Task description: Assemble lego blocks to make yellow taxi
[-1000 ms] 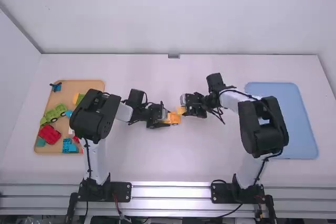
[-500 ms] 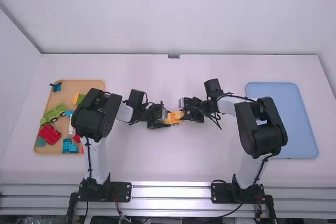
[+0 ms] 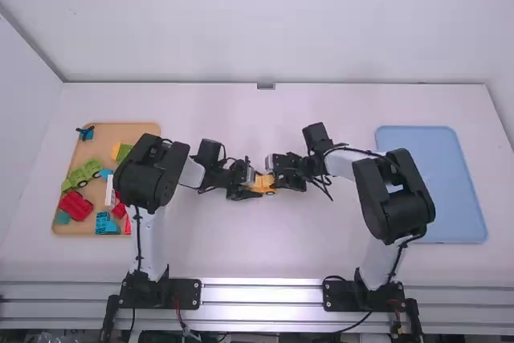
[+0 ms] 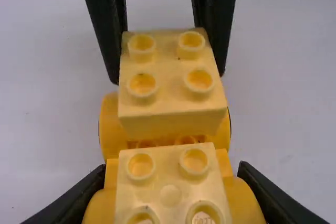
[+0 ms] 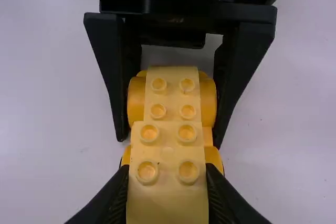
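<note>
"Taxi (image 3: 263,184), yellow, in parts. Where is it resting?"

"Location: it is occupying the middle of the white desk (image 3: 281,255), between the two arms."

"Left hand (image 3: 257,184)?"

"Closed. Its fingers are gripping the wheeled base (image 4: 111,174) from both sides, at the wheels."

"Anything mounted there?"

"Item: first block (image 4: 170,195), yellow, four studs showing. It is sitting on the base, toward the left hand's end."

"Right hand (image 3: 271,174)?"

"Closed also, fingers drawn in to the width of one piece. It is pinching the second block (image 4: 170,93), yellow, four studs showing, by opposite sides."

"And that piece is hanging where?"

"Over the base, next to the first block, studs facing up. Whether it is touching the base, I cannot tell."

"Other stock?"

"Tan tray (image 3: 136,130), on the left part of the desk. It is holding a green toy vehicle (image 3: 83,174), a large red piece (image 3: 76,206), blue blocks (image 3: 104,224), a white block (image 3: 110,193) and further coloured pieces."

"Far side?"

"Blue tray (image 3: 438,186), rounded corners. It is lying flat on the right part of the desk."
</note>
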`<state>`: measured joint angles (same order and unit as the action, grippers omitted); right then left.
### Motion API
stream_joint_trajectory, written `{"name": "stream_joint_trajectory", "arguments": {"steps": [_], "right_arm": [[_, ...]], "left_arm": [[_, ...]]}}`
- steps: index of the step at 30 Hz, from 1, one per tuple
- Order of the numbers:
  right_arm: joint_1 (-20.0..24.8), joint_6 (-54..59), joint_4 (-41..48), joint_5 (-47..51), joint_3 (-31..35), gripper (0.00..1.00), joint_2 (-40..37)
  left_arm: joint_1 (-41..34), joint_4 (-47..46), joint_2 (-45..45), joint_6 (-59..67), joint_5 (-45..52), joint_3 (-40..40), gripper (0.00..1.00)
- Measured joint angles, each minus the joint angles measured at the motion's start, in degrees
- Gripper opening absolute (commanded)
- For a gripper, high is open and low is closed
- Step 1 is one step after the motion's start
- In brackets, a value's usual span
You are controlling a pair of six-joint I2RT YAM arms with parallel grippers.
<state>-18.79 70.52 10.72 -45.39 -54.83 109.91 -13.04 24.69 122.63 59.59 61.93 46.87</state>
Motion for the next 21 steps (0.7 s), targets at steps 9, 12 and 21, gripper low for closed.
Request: {"name": "stream_joint_trajectory", "arguments": {"steps": [9,12,21], "right_arm": [[0.3,0.0,0.2,0.8,0.0,0.10,0.0],[0.3,0.0,0.4,0.8,0.0,0.10,0.0],[0.2,0.0,0.3,0.9,0.0,0.10,0.0]], "left_arm": [[0.0,-2.2,0.0,0.3,0.1,0.7,0.25],[0.0,-2.4,0.0,0.3,0.0,0.9,0.25],[0.0,-1.7,0.0,0.3,-0.2,0.9,0.25]]}}
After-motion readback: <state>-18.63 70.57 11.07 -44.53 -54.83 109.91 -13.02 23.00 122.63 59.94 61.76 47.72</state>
